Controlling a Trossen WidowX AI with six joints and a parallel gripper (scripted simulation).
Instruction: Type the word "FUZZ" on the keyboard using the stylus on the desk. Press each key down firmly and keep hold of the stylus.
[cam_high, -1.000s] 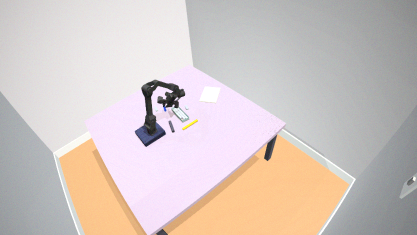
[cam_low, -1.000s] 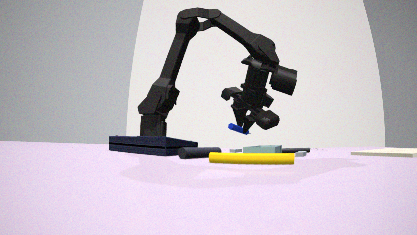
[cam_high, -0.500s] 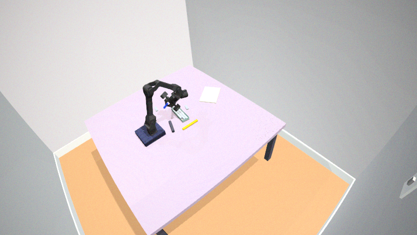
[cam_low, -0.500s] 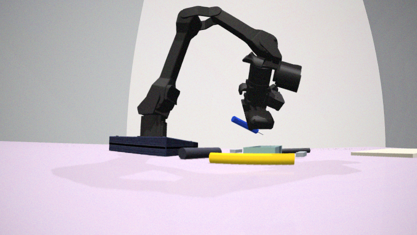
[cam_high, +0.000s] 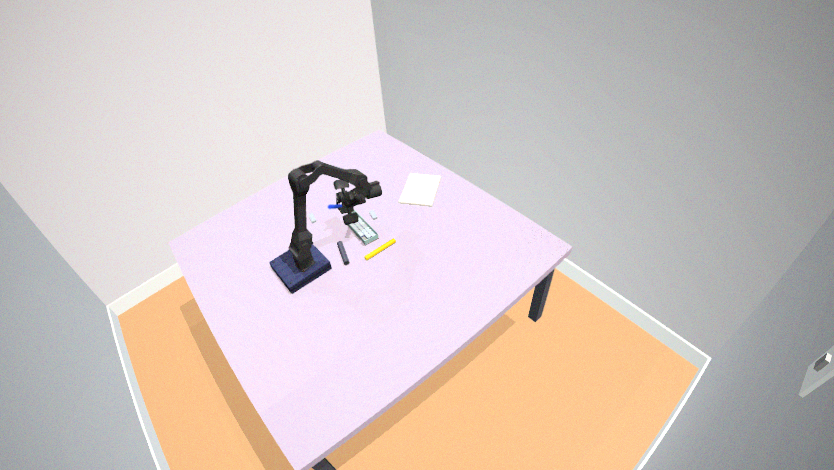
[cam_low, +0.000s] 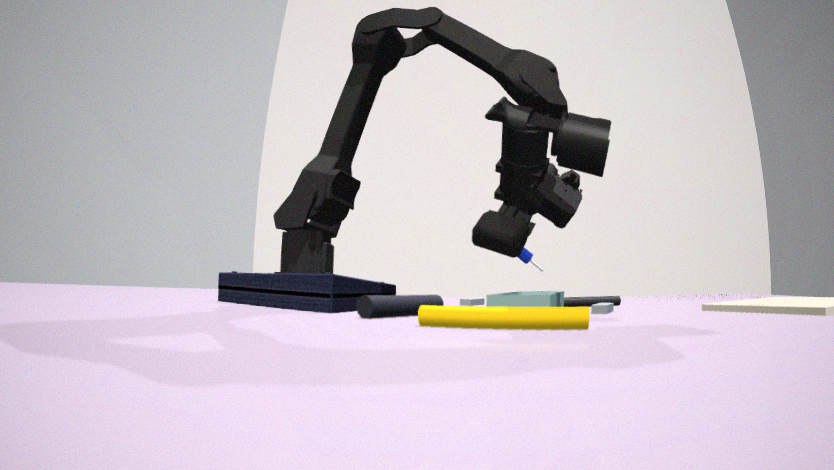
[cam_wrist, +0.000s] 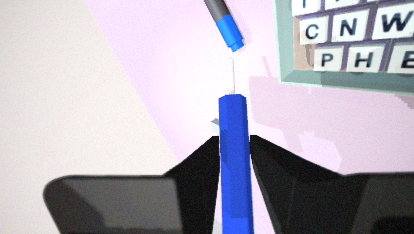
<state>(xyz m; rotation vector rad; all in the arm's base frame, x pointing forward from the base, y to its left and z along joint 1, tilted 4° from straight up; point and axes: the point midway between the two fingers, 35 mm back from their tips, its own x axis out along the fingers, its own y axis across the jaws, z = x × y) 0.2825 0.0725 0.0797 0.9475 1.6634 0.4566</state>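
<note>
Gripping the blue stylus (cam_high: 334, 206) (cam_low: 525, 255) (cam_wrist: 234, 160) between its fingers, the gripper (cam_high: 349, 217) (cam_low: 518, 248) (cam_wrist: 234, 142) hangs above the desk (cam_high: 373, 326) (cam_low: 408, 408) (cam_wrist: 175, 90), with the thin pale tip pointing away from it, the green-framed keyboard (cam_high: 370, 241) (cam_low: 524, 299) (cam_wrist: 286, 65) lower down and ahead to one side, and a blue-ended marker (cam_wrist: 230, 31) lying beyond the tip.

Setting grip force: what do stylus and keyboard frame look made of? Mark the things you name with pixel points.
Stylus (cam_low: 525, 255) (cam_wrist: 233, 145): probably plastic, satin blue, flat-faceted barrel; thin pale tip, metal or plastic, unclear.
Frame (cam_high: 368, 241) (cam_low: 522, 299) (cam_wrist: 320, 79): likely painted or moulded plastic, matte grey-green, evenly coloured.
</note>
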